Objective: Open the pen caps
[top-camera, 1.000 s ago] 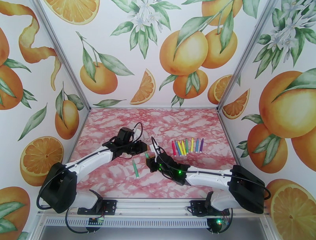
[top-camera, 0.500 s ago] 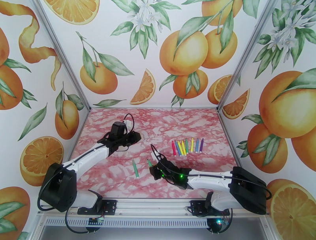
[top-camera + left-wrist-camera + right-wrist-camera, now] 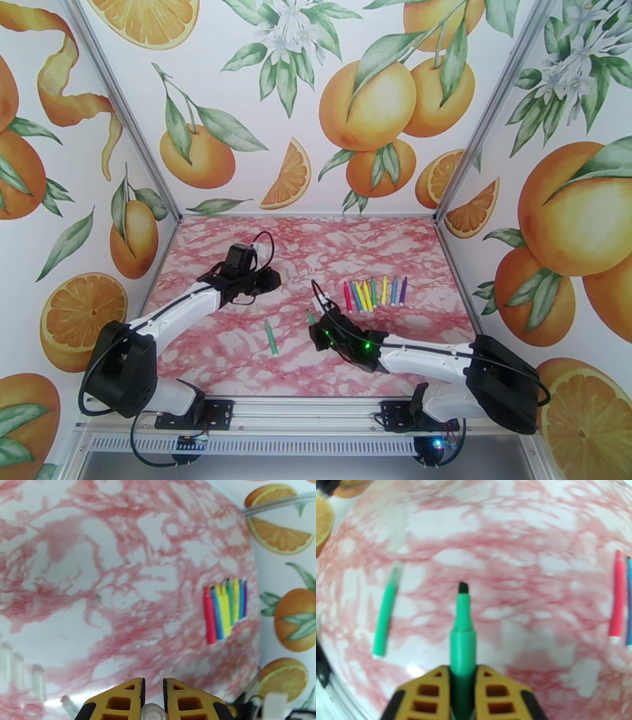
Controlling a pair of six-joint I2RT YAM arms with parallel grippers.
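Observation:
My right gripper is shut on a green pen whose dark chisel tip is bare and points away over the table. A second green pen with a pale translucent end lies on the table to its left. My left gripper hovers further back and left, shut on a small pale round pen cap. A row of several coloured pens lies side by side at the right; its red pen is at the right edge of the right wrist view.
The table has a pink marbled top, walled by orange-print panels on three sides. Blurred pale translucent pieces sit at the lower left of the left wrist view. Bare table lies at the back and the left.
The two grippers were together at the green pen a second ago. The left one has pulled back and left, away from it. The right one has shifted slightly right with the pen.

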